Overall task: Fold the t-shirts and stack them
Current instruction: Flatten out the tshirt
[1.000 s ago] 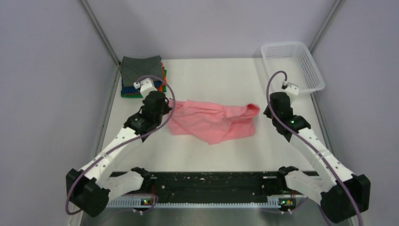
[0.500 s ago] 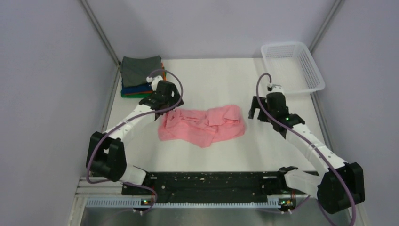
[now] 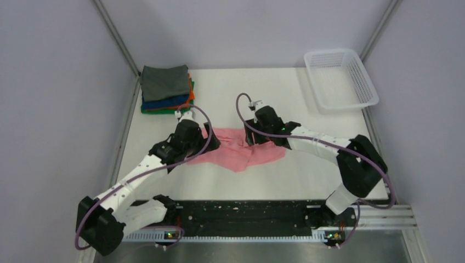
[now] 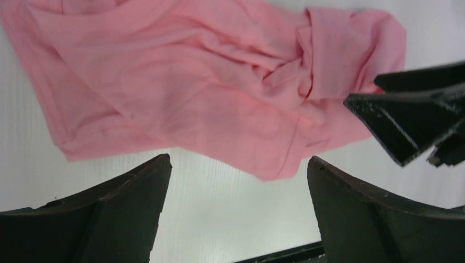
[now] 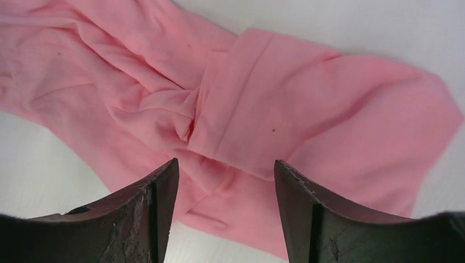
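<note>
1. A white plastic mesh basket (image 3: 341, 76) is seen at the far right corner of the white counter (image 3: 263, 93), well apart from every shirt.
2. One crumpled plain pink cloth t-shirt (image 3: 257, 156) lies mid-counter.
3. Four folded t-shirts are stacked at the far left corner: dark grey (image 3: 163, 81) on top, with blue (image 3: 164, 102), orange (image 3: 191, 90) and green (image 3: 159, 110) below.
4. Two grippers are counted: the left gripper (image 4: 238, 160) and the right gripper (image 5: 226, 163) are held spread apart over the pink t-shirt.

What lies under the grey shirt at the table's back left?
Edges of a blue shirt, an orange shirt and a green shirt show beneath the grey shirt; the rest of each is covered.
</note>
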